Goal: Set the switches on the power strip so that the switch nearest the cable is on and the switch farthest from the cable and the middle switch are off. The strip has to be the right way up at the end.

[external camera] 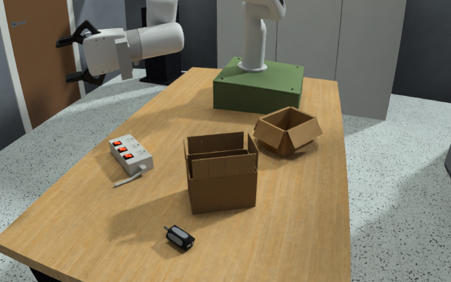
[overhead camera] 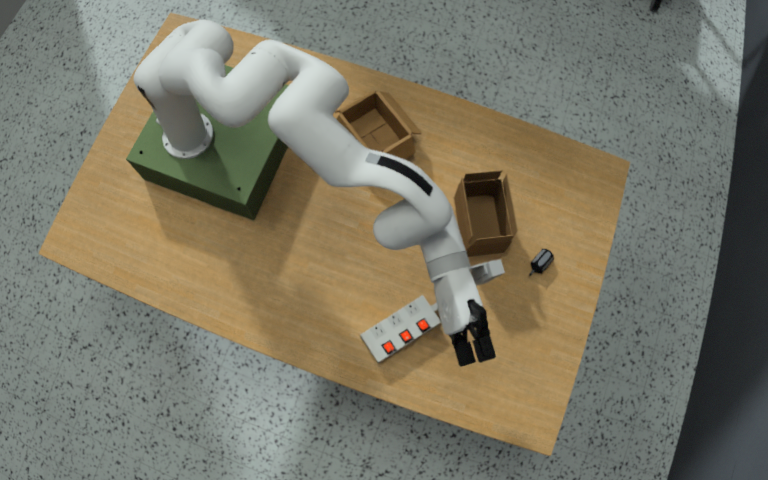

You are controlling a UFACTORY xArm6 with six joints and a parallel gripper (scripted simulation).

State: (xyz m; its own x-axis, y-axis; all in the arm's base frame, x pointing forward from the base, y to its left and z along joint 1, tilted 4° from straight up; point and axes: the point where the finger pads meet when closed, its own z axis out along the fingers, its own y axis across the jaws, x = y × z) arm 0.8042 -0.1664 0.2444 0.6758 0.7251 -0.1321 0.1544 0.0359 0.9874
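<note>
The white power strip [overhead camera: 396, 332] [external camera: 135, 158] lies face up near the table's edge. Its three red rocker switches [overhead camera: 405, 335] [external camera: 122, 149] all show bright red. The grey cable [external camera: 128, 180] leaves the end next to the switch [overhead camera: 422, 324] [external camera: 128, 155]; in the top view the arm hides the cable. The farthest switch [overhead camera: 388, 346] [external camera: 116, 143] sits at the other end. My gripper [overhead camera: 472, 353] [external camera: 67, 60] is open and empty. It hangs high above the table, off to the side of the strip's cable end, and touches nothing.
Two open cardboard boxes stand on the wooden table [overhead camera: 226, 260] [external camera: 299, 215]: a tall one [overhead camera: 489, 244] [external camera: 222, 195] and a lower one with spread flaps [overhead camera: 403, 148] [external camera: 286, 141]. A small black device [overhead camera: 542, 260] [external camera: 179, 237] lies near the tall box. The green robot base [overhead camera: 226, 169] [external camera: 259, 89] stands at the far end.
</note>
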